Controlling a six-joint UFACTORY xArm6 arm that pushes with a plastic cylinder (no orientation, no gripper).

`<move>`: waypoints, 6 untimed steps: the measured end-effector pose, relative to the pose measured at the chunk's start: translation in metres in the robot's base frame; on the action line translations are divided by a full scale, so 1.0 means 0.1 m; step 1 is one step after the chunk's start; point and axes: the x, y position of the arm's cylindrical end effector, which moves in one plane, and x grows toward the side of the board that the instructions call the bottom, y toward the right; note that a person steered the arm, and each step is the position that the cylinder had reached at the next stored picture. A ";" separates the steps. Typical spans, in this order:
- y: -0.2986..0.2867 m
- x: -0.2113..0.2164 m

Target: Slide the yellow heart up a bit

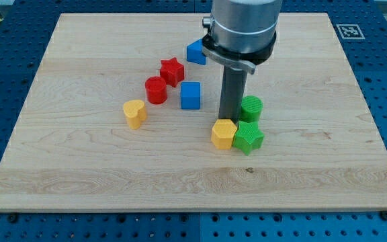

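— Toward the worktop's middle, slightly nearer its left edge, we see the yellow heart [134,113] lying alone, just below and left of the red cylinder [156,89].

— And where do we find my tip [230,119]?

— We find it well to the right of the heart, right behind the yellow hexagon [223,134], with the green cylinder [251,108] just beside it on the right; whether it touches them we cannot tell. It is a bare rod, so it grasps nothing.

— What else do we count?

— We count a green star [248,138] touching the yellow hexagon, a blue cube [190,95] near the centre, a red star [172,70] above the red cylinder, and a blue block [195,52] toward the top edge, partly hidden by the arm.
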 end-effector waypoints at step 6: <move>-1.77 -0.17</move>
